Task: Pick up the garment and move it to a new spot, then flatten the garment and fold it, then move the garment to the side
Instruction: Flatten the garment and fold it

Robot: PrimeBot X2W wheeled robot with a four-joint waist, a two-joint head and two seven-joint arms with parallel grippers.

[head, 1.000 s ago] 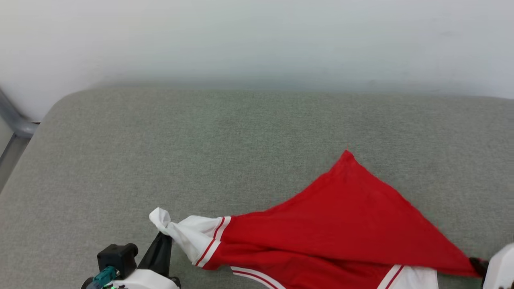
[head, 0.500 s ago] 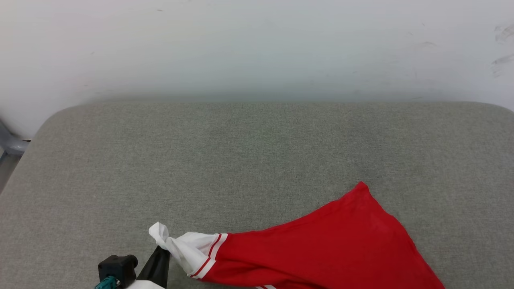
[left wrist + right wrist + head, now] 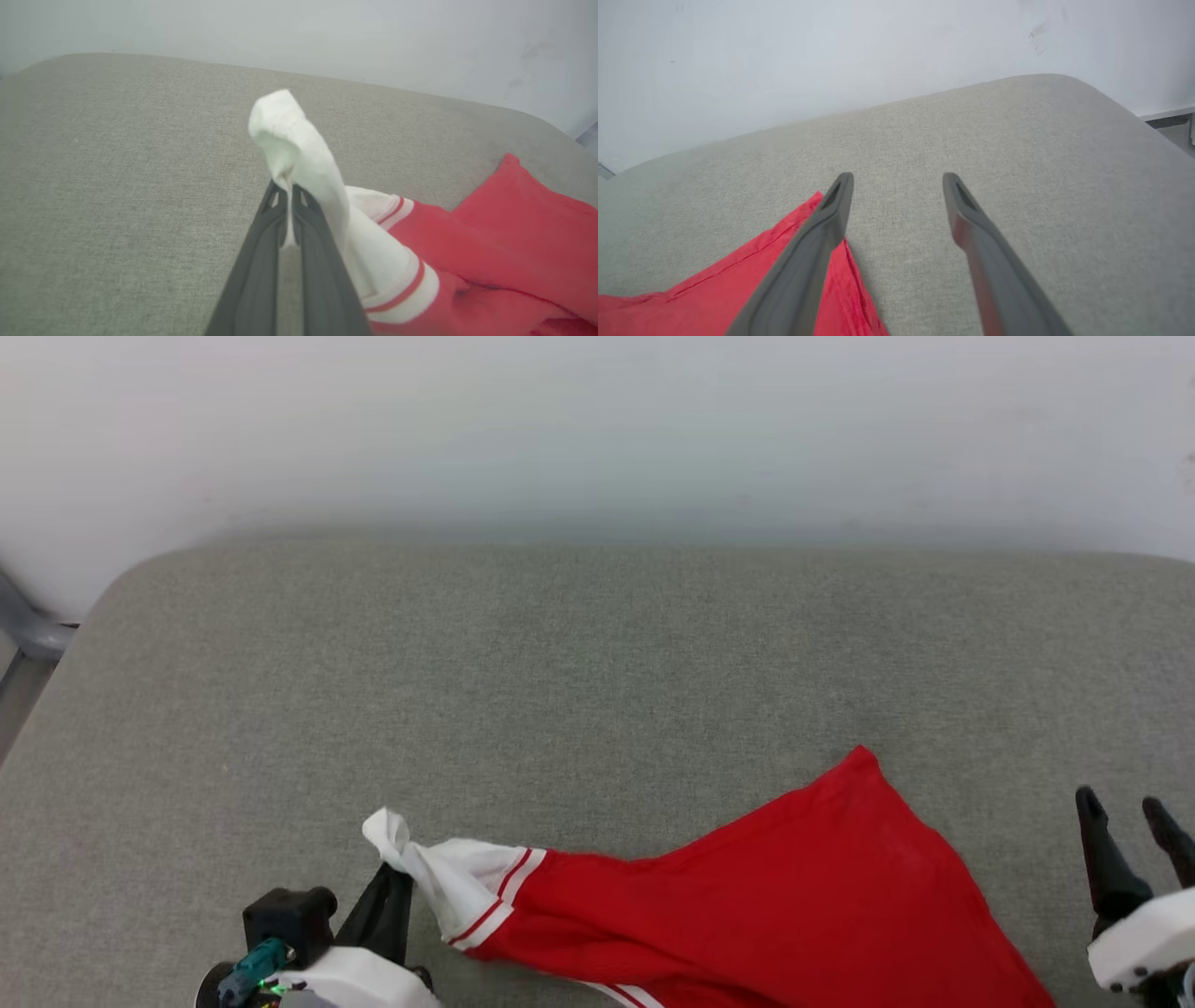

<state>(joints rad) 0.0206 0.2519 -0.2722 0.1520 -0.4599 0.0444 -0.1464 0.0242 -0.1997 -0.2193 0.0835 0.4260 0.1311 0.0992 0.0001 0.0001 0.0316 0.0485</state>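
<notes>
Here the left pincer (image 3: 286,190) pinches the garment (image 3: 775,896), white fabric bunched.

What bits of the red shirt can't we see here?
- Lower part of the shirt: head view, cut off by the bottom edge.
- Writing on it: none visible; cannot tell.
- Left pincer tips: head view, behind the white sleeve.
- Shirt corner: right wrist view, partly covered by a finger of the right pincer.
</notes>
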